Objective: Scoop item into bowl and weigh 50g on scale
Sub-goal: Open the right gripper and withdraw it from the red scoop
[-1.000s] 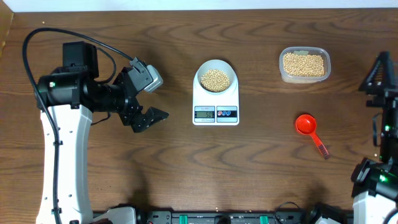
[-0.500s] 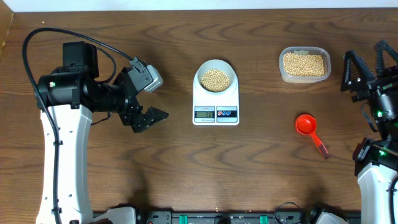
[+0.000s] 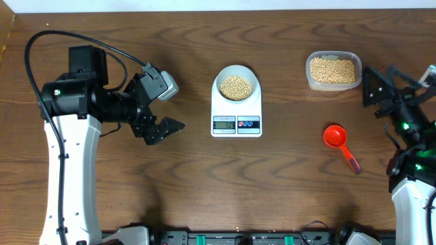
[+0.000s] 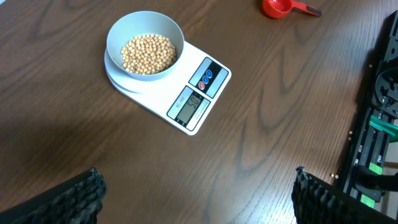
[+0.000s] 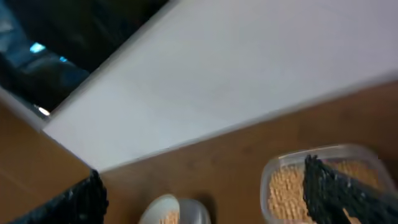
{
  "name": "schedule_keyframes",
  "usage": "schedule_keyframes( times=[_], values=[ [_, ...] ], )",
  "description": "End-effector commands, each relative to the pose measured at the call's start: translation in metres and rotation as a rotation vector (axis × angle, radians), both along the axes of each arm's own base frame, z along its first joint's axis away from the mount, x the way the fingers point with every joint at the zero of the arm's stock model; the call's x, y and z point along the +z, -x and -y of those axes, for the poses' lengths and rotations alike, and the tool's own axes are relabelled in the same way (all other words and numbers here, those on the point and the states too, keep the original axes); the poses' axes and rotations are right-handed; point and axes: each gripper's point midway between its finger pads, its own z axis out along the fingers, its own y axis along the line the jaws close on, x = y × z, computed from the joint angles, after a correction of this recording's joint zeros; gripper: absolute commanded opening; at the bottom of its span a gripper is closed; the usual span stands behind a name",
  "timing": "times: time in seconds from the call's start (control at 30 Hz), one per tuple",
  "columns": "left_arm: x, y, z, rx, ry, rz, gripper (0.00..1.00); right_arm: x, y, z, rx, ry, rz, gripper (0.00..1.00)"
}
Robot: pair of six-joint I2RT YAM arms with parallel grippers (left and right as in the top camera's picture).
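On the left side of the bench (image 3: 272, 190), the left hand (image 3: 170, 105) hangs with its fingers spread wide, pinching nothing and facing right toward the scale (image 3: 236, 112). The scale lies near the bench's middle, closer to the far edge. Its long axis runs from far edge to near edge, with the display and three buttons at the near end. The digits read 50. The bowl (image 3: 219, 84) sits on its far half, holding beans (image 3: 236, 87). Toward the far right corner a clear tub (image 3: 308, 69) holds more beans. Nearer than it, a red scoop (image 3: 334, 136) lies with its handle pointing at the near right corner. The right hand (image 3: 386, 88), fingers spread and pinching nothing, hovers just right of the tub.
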Motion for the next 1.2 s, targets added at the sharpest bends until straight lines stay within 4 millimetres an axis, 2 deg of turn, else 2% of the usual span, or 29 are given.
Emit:
schedule_keyframes(
  times=[0.0,0.13,0.23,0.43,0.53,0.67,0.93,0.97,1.03,1.17],
  values=[
    [-0.002,0.001,0.000,-0.004,0.000,-0.003,0.98,-0.018,0.002,-0.002,0.002,-0.014,-0.081,0.99],
    [-0.002,0.001,0.000,-0.004,0.000,-0.003,0.98,-0.043,0.008,-0.004,0.003,-0.071,-0.204,0.99],
    [-0.002,0.001,0.000,-0.004,0.000,-0.004,0.98,-0.055,0.011,-0.005,0.002,-0.095,-0.258,0.99],
    [-0.002,0.001,0.000,-0.004,0.000,-0.004,0.98,-0.079,0.016,0.001,-0.057,-0.119,-0.369,0.99],
    [-0.002,0.001,0.000,-0.004,0.000,-0.004,0.98,-0.100,0.023,0.006,-0.115,-0.140,-0.471,0.99],
    [-0.002,0.001,0.000,-0.004,0.000,-0.003,0.98,-0.109,0.035,0.012,-0.180,-0.136,-0.529,0.99],
    [-0.002,0.001,0.000,-0.004,0.000,-0.004,0.98,-0.091,0.067,0.010,-0.258,-0.064,-0.426,0.99],
    [-0.002,0.001,0.000,-0.004,0.000,-0.003,0.98,-0.084,0.070,0.006,-0.232,0.005,-0.385,0.99],
    [-0.002,0.001,0.000,-0.004,0.000,-0.003,0.98,-0.059,0.079,-0.017,-0.087,0.189,-0.225,0.99],
    [-0.002,0.001,0.000,-0.004,0.000,-0.003,0.98,-0.037,0.091,-0.030,-0.035,0.281,-0.104,0.99]
  ],
)
